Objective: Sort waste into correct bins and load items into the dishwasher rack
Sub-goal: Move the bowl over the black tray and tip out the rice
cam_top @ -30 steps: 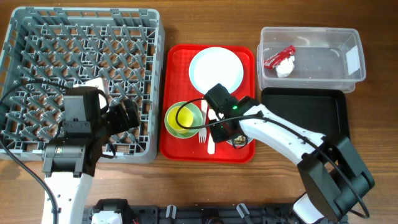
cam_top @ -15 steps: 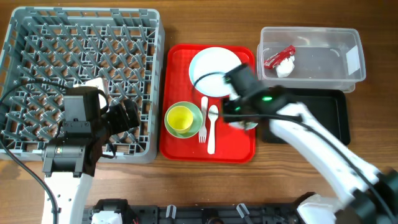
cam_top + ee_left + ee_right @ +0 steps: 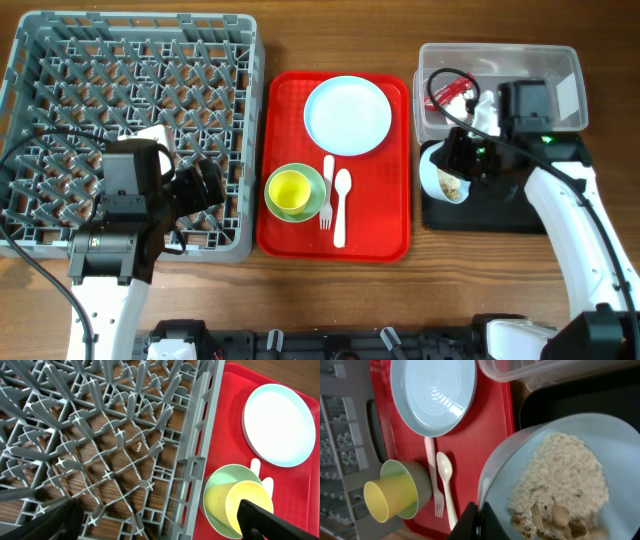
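Observation:
My right gripper [image 3: 447, 163] [image 3: 479, 520] is shut on the rim of the pale blue bowl [image 3: 443, 175] [image 3: 560, 475], tilted over the left end of the black tray [image 3: 500, 190], with beige crumbs [image 3: 565, 485] inside. The clear tub [image 3: 520, 100] holds the red wrapper [image 3: 452, 90] and white napkin [image 3: 480, 108]. On the red tray [image 3: 385, 215] lie the pale blue plate [image 3: 347, 115], the yellow cup [image 3: 289, 189] in the green bowl [image 3: 312, 196], the fork [image 3: 326, 195] and the spoon [image 3: 341, 205]. My left gripper [image 3: 160, 522] is open over the grey rack [image 3: 130, 120], empty.
The rack's right wall [image 3: 192, 460] stands next to the red tray [image 3: 225, 435]. Brown wooden table [image 3: 330, 290] lies along the front. A cable loops over the clear tub's left end [image 3: 440, 85].
My right arm has carried the blue bowl with crumbs from the red tray rightward to above the black tray and tilted it. The left arm has not moved.

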Motion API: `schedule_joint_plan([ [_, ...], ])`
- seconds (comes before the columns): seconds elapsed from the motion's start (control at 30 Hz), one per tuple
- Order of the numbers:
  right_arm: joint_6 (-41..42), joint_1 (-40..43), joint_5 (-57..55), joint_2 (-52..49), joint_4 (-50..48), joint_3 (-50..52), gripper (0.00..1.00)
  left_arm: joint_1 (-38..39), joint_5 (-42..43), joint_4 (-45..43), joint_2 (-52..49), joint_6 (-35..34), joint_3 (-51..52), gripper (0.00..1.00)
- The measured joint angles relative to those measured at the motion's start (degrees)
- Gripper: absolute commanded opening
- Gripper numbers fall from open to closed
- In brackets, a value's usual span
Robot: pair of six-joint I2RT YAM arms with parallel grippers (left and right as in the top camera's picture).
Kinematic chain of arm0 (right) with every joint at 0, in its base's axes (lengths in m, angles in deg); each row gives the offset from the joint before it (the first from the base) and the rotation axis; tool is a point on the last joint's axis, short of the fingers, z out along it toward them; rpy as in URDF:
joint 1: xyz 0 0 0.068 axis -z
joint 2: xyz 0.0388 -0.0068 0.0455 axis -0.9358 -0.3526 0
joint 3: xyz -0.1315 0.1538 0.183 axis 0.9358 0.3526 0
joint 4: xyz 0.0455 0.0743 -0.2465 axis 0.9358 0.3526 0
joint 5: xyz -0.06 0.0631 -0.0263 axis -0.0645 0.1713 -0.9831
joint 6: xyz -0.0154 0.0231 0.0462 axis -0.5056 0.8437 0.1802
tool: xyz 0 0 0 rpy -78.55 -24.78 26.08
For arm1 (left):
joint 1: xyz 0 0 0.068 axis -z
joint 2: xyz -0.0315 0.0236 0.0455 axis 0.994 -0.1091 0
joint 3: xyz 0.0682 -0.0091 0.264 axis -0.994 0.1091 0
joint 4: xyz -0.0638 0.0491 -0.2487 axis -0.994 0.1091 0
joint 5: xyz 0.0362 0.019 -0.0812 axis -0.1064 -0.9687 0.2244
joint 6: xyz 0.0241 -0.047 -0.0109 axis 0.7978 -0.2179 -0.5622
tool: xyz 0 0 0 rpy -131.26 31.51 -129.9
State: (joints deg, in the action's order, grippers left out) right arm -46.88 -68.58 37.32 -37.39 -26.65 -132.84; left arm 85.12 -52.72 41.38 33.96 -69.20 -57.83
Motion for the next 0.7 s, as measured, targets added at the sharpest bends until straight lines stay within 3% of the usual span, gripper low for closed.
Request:
schedule_joint_plan([
  [0.27,-1.95,14.75,20.52,-4.26,-9.03,9.79,0.04,0.0,0.0,-0.02,0.0,0.0,0.0,1.0],
  [0.7,-0.13,33.79,43.67,-10.82,-14.27,10.19,0.04,0.0,-0.02,-0.02,0.0,0.0,0.0,1.0],
])
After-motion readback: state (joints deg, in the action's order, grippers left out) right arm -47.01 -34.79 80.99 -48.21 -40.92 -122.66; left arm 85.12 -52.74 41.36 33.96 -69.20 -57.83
